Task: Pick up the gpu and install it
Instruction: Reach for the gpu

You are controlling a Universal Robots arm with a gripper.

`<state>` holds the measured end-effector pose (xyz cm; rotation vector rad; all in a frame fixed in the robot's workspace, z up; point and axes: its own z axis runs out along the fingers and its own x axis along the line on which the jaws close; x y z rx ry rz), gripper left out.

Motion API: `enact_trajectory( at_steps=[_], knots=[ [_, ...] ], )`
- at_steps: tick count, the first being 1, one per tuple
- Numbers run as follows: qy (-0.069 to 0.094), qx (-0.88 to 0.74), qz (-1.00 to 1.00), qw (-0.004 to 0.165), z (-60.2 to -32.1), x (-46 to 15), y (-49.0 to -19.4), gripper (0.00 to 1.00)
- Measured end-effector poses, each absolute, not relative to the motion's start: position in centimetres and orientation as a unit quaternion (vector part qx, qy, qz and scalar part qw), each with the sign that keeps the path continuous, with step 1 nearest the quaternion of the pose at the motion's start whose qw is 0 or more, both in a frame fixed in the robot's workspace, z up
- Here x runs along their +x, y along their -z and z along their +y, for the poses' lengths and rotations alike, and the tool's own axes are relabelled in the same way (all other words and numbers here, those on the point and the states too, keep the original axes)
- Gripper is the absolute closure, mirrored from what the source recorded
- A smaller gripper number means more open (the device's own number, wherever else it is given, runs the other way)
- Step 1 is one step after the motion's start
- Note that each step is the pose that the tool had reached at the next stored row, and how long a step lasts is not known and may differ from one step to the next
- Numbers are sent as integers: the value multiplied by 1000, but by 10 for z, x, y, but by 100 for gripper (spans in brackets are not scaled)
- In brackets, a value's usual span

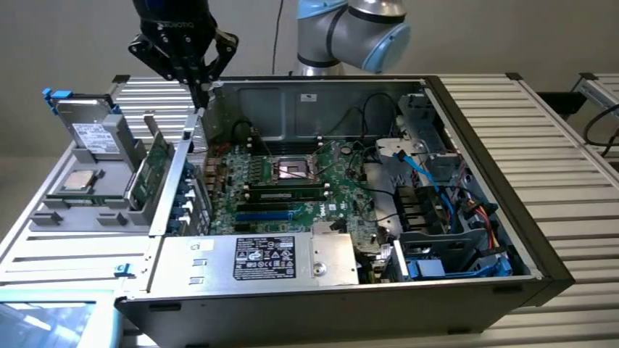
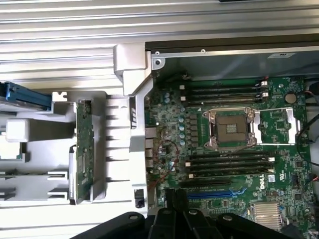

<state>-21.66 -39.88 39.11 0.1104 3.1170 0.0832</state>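
**A:** In the exterior view, where was the gripper [image 1: 200, 93]?

**B:** It hung over the rim of the computer case [image 1: 290, 109], fingers pinched together on nothing. The gpu [image 1: 148, 170] stood on edge in the grey tray [image 1: 68, 217], lower than the gripper and off to the exterior view's left of it, not touching.

**A:** And the wrist view?

**B:** The closed gripper [image 2: 175, 196] looked down on the motherboard [image 2: 224, 164]. The gpu [image 2: 83, 144] sat in a slot of the tray [image 2: 117, 129], out past the case wall and not beneath the fingers.

**A:** So what made a good reach?

**B:** I judged it should centre over the gpu's top edge, spread the fingers before descending, and grip the board itself. It should probably stay clear of the cooler, though I couldn't tell which face carried it.
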Motion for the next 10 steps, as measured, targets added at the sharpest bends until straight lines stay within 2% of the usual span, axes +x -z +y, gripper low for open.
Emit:
enact_trajectory(
  at_steps=[10],
  knots=[
    [-30,35,999,11,-399,-262,-390,88]
  ],
)
